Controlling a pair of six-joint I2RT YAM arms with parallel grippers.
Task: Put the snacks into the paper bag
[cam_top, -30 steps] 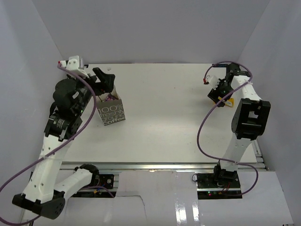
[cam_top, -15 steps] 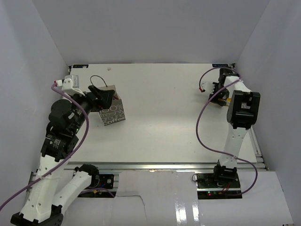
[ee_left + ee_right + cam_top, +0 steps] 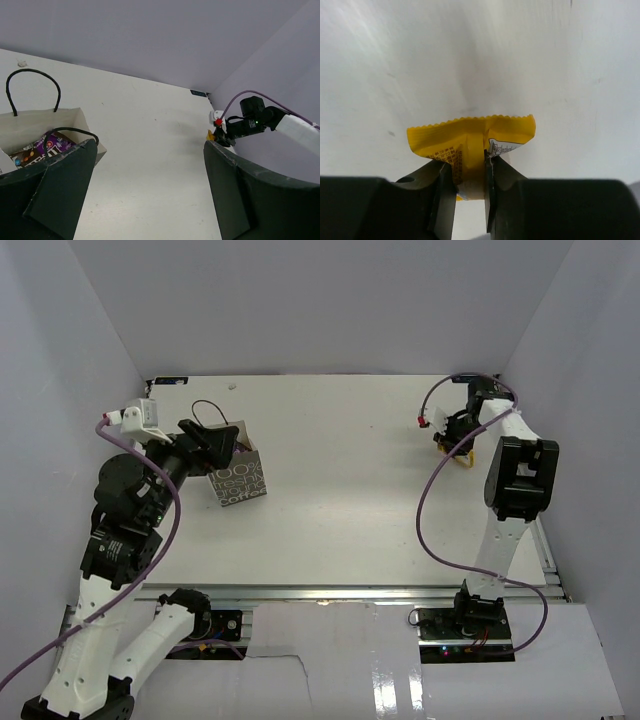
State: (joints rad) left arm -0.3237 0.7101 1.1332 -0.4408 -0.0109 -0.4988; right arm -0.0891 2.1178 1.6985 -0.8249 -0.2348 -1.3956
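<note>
A yellow snack packet (image 3: 470, 134) is pinched between the jaws of my right gripper (image 3: 469, 172), crumpled where they meet. It lies low over the table's far right (image 3: 462, 457), where my right gripper (image 3: 455, 443) reaches down. The grey-brown paper bag (image 3: 240, 481) stands open at the far left. Inside it a purple snack (image 3: 50, 146) shows beside the black cord handles (image 3: 30, 80). My left gripper (image 3: 222, 440) hovers at the bag's left rim, open with nothing between its fingers (image 3: 65, 190). The left wrist view also catches the yellow packet (image 3: 211, 135) across the table.
Pale enclosure walls (image 3: 320, 300) close in the white table (image 3: 340, 510) at the back and both sides. Purple cables (image 3: 430, 510) loop off each arm. The right arm's upper link (image 3: 515, 480) stands near the right wall.
My right gripper has closed on the yellow packet and shifted slightly left. My left arm shifted slightly, its gripper staying near the bag's left rim.
</note>
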